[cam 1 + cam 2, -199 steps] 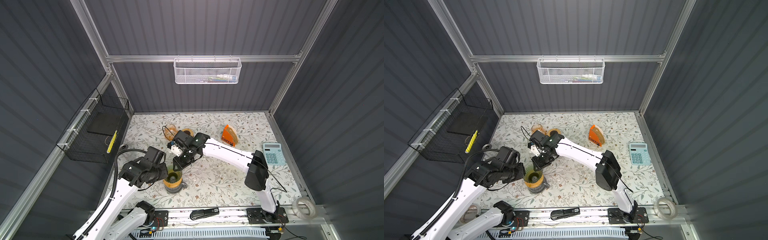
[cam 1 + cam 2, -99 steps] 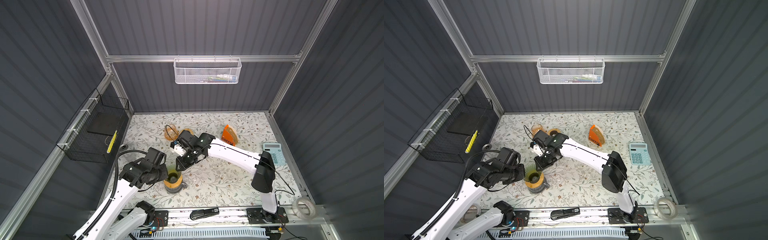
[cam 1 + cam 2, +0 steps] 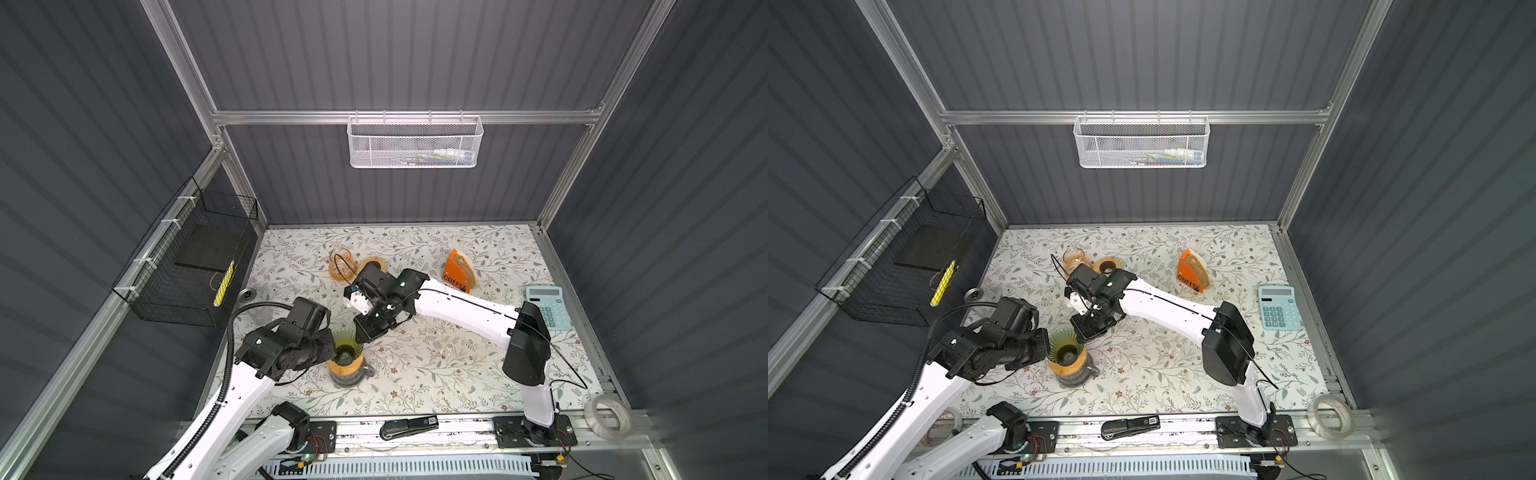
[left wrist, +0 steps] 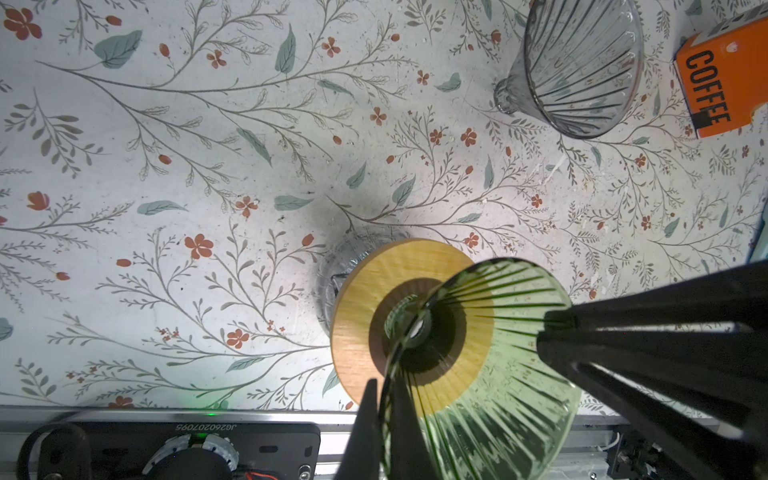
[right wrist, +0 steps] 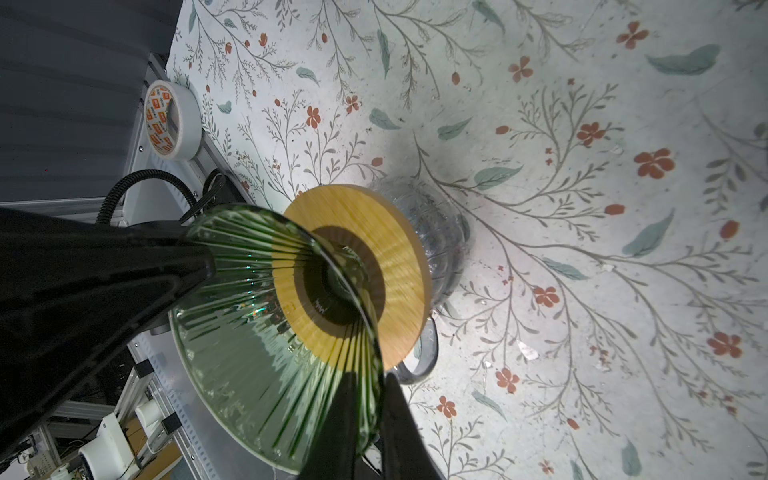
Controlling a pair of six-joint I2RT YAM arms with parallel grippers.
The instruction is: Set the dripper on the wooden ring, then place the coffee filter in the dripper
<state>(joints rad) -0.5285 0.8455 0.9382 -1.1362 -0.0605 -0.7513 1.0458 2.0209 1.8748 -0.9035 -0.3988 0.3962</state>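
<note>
Over the last second the left claw point(image 3: 333, 352) and the right claw point(image 3: 360, 334) have narrowed onto the rim of the dripper point(image 3: 347, 349). The right arm's elbow has shifted slightly toward the calculator point(image 3: 546, 305). The dripper and the filter box point(image 3: 455, 278) have stayed put.

In both top views the dripper is a ribbed green glass cone. It stands upright on a wooden collar over a glass carafe point(image 3: 347, 378), near the table's front left. The left claw meets its left rim and the right claw its far right rim. The filters point(image 3: 465, 266) are a tan paper stack standing in the orange box lettered COFFEE, at the back right. They are well apart from the dripper, and neither claw touches them.

In the left wrist view two dark fingers point(image 4: 363, 432) stand narrow on either side of the green rim, pinching it. The right claw point(image 4: 548, 336) grips the opposite rim. The collar point(image 4: 365, 299) shows through the glass. Farther off, a grey glass cone point(image 4: 582, 66) lies tilted just beside the filter box point(image 4: 723, 79).

In the right wrist view that claw's fingers point(image 5: 399, 428) are likewise narrow, one inside the cone and one outside, with the rim held between them. The left claw point(image 5: 203, 262) clamps the other side. The carafe point(image 5: 440, 232) sits under the collar, and a tape roll point(image 5: 170, 120) lies at the table's edge.
</note>
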